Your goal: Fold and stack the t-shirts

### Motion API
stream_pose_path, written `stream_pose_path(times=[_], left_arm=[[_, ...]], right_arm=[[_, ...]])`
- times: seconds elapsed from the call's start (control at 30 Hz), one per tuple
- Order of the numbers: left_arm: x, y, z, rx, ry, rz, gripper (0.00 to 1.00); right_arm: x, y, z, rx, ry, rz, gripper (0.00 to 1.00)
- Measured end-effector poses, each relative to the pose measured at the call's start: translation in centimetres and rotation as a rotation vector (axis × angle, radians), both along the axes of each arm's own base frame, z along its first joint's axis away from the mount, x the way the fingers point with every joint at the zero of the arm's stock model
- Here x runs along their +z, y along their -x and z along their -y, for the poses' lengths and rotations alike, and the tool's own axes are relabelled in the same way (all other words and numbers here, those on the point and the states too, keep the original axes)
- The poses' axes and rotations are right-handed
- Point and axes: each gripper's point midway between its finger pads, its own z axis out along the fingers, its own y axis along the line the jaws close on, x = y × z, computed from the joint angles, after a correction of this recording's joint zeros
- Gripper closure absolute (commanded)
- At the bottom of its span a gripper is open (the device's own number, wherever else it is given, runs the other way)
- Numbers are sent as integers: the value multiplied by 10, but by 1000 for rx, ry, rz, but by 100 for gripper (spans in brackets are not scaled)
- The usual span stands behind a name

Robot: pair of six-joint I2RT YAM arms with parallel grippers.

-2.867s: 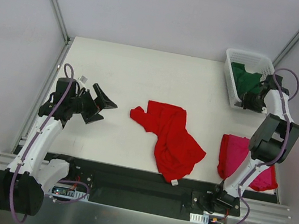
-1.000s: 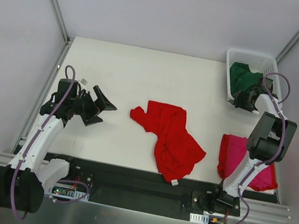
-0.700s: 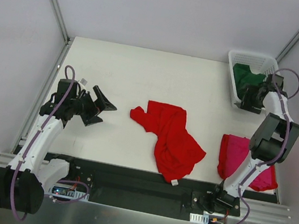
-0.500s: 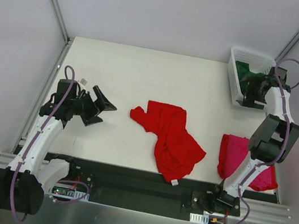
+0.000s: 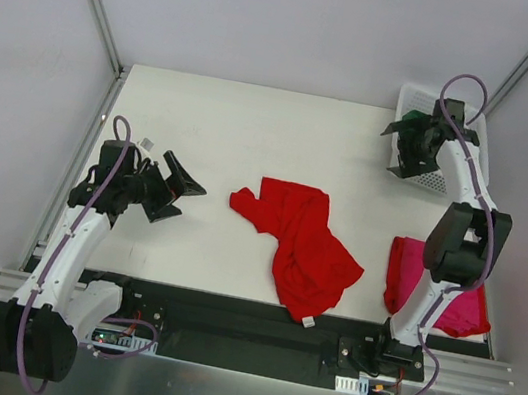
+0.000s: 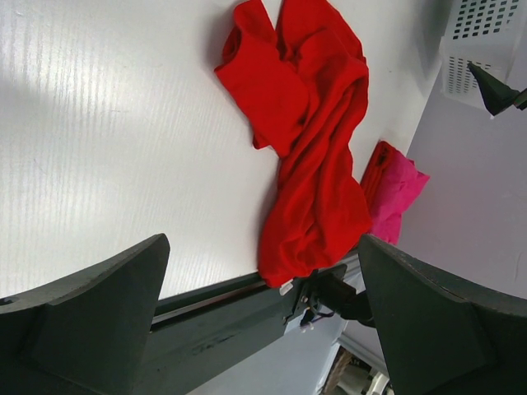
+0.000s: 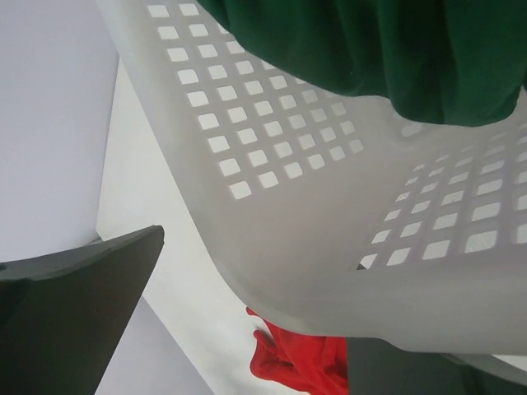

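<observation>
A bright red t-shirt (image 5: 303, 240) (image 6: 317, 140) lies crumpled at the table's middle. The magenta-pink t-shirt (image 5: 411, 273) (image 6: 397, 191) lies folded at the near right, partly behind the right arm. The dark green t-shirt (image 5: 419, 119) (image 7: 395, 49) sits in the white basket (image 5: 446, 182) (image 7: 313, 206). My right gripper (image 5: 397, 149) (image 7: 255, 288) hovers open at the basket's left side; the basket wall fills its view and nothing is gripped. My left gripper (image 5: 176, 188) (image 6: 262, 239) stands open and empty above the table, left of the red shirt.
The basket stands in the far right corner against the enclosure's frame. A black rail (image 5: 253, 323) runs along the near edge, and the red shirt's hem reaches it. A small white tag (image 5: 147, 141) lies at the red shirt's near hem.
The right gripper opened and swung from the basket's near right side to its left side; the basket shifted slightly. The left arm and the red and pink shirts stayed put.
</observation>
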Motion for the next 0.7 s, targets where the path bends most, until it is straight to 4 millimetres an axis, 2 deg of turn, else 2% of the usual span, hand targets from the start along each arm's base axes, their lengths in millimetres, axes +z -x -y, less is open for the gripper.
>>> stream_pose_path(times=[0.1,0.3,0.57,0.7], left_arm=[[2,1,0,-1,1,8,1],[3,2,0,-2,0,12,1],[2,2,0,-5,-5,12,1],[1,3,0,-11,-10,11,1]], right_arm=[[-1,2,0,11,19,-5,4],[6,1,14,-7,73,-2,4],[16,8,49,-70,151,-9,4],[3,25,69,-114,157,-55,4]])
